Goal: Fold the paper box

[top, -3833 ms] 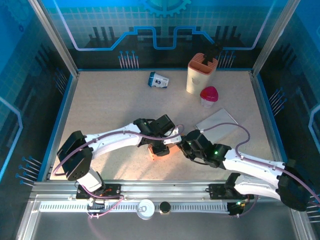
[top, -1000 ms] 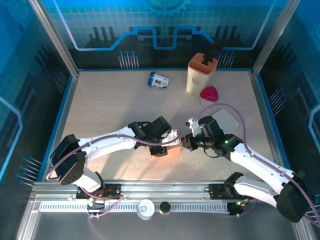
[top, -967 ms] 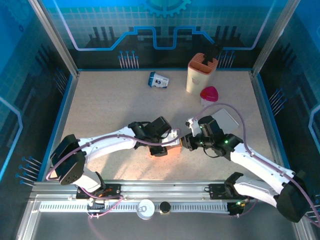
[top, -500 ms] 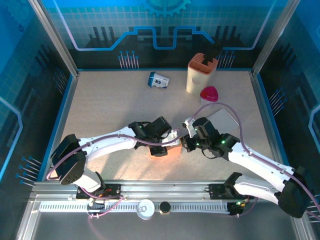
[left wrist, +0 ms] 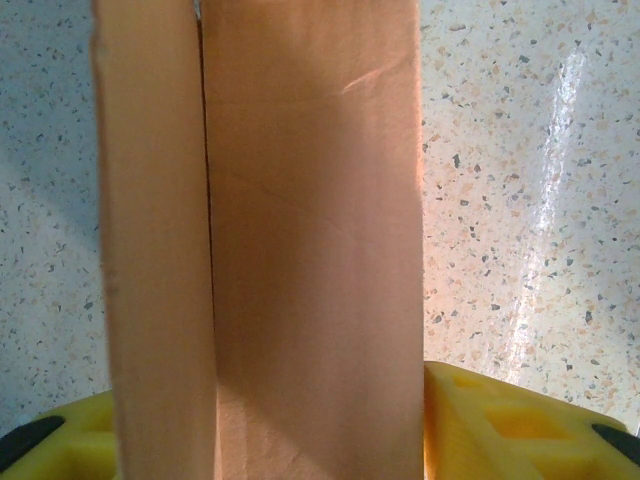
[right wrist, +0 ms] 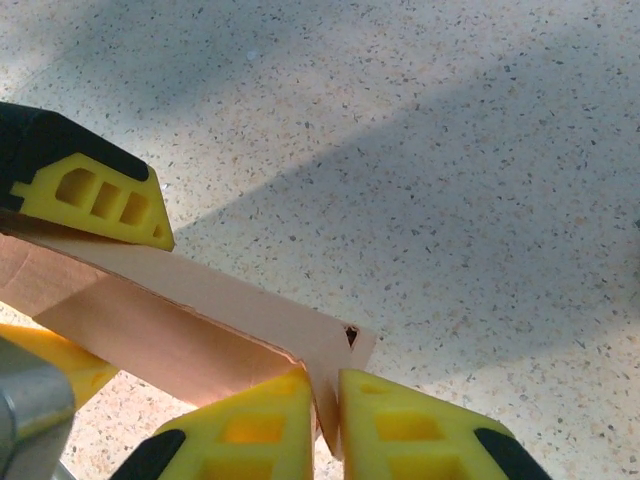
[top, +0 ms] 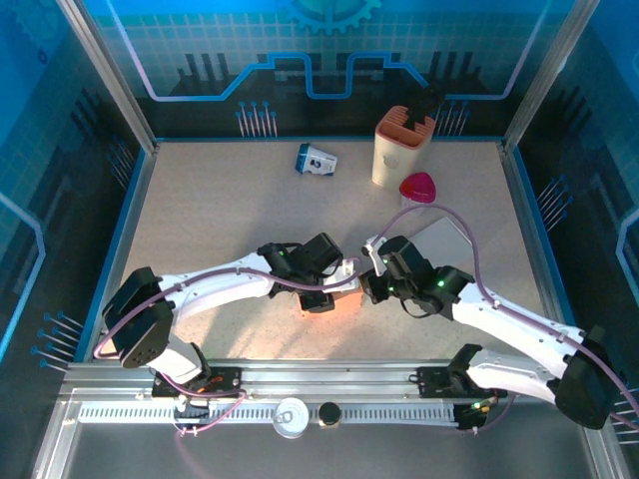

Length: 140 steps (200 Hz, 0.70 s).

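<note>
A brown paper box (top: 337,296) stands on the table near the front middle. In the left wrist view the box (left wrist: 310,250) runs upward between my yellow fingers (left wrist: 500,420), and my left gripper (left wrist: 270,440) is half open across its width. From the right, my right gripper (right wrist: 330,420) is shut on a thin flap at the box's (right wrist: 200,320) corner. One yellow left fingertip (right wrist: 100,195) presses the far wall in the right wrist view. From above, the left gripper (top: 321,287) and right gripper (top: 362,286) meet at the box.
At the back stand a small white-and-blue carton (top: 317,160), a beige holder (top: 402,145) and a pink-lidded cup (top: 417,190). A flat grey sheet (top: 449,238) lies behind the right arm. Blue walls edge the speckled table (top: 220,220).
My right gripper has risen slightly, turned and closed on the box's flap. The left arm and the box have held still.
</note>
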Tool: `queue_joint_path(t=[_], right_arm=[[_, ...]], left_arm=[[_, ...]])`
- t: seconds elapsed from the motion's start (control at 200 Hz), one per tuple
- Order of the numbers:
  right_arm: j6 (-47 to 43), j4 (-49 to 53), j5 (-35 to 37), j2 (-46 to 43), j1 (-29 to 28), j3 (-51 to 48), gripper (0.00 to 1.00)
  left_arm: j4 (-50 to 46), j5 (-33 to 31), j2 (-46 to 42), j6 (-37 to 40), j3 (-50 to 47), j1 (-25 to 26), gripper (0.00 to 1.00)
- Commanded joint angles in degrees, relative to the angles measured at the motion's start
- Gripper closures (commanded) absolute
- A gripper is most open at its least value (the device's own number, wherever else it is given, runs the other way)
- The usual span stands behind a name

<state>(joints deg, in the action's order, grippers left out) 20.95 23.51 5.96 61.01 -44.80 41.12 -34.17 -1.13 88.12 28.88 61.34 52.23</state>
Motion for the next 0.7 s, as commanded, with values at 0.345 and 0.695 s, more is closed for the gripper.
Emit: queue_joint_path(t=[0.345,0.695], right_arm=[[9.75,4.59,9.15,1.03,-5.54,4.44,1.00],[17.31,1.12,11.77,1.30,-6.80,2.38,1.00]], left_arm=[[0.46,0.45,1.40,-0.33,1.68,-0.46,0.55],[2.36,0.47,2.26,-1.54,1.51,-0.89,0.56]])
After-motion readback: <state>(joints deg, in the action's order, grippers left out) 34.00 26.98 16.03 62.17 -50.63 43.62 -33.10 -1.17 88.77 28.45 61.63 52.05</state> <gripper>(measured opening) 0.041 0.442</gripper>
